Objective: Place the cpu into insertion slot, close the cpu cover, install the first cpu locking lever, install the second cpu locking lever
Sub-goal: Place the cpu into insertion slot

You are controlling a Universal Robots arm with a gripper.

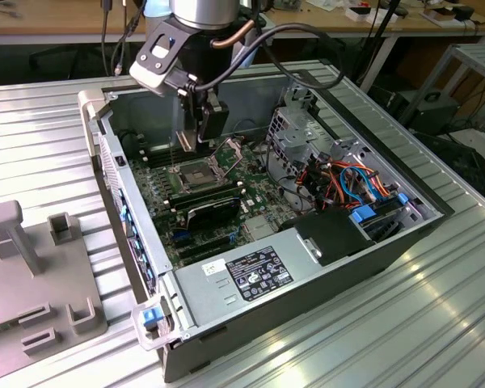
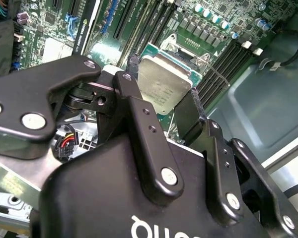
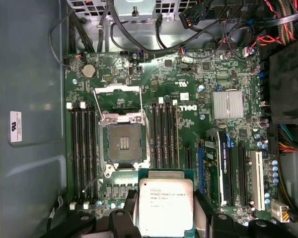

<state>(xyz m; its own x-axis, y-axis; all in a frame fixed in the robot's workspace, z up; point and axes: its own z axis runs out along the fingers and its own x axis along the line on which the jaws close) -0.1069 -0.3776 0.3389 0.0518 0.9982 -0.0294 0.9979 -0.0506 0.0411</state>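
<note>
Pincer [image 3: 165, 212] clenched on cpu [image 3: 165, 201], near insertion slot [image 3: 123, 144], not seated; cpu cover [image 3: 116, 96] open. Risk, judged: tilted or offset lowering jams cpu, damages slot.

The end effector [image 2: 157, 96] seemingly hides part of the cpu [image 2: 165, 79].

cpu [image 3: 165, 206]: dull silver-grey metal top, matt, smooth | insertion slot [image 3: 123, 144]: dark matt bed, silvery metal rim | cpu cover [image 3: 116, 88]: thin bright metal | gripper [image 2: 158, 91]: black, smooth, slight sheen | circuit board [image 3: 188, 79]: glossy green | table [image 1: 436, 323]: ribbed shiny metal
</note>
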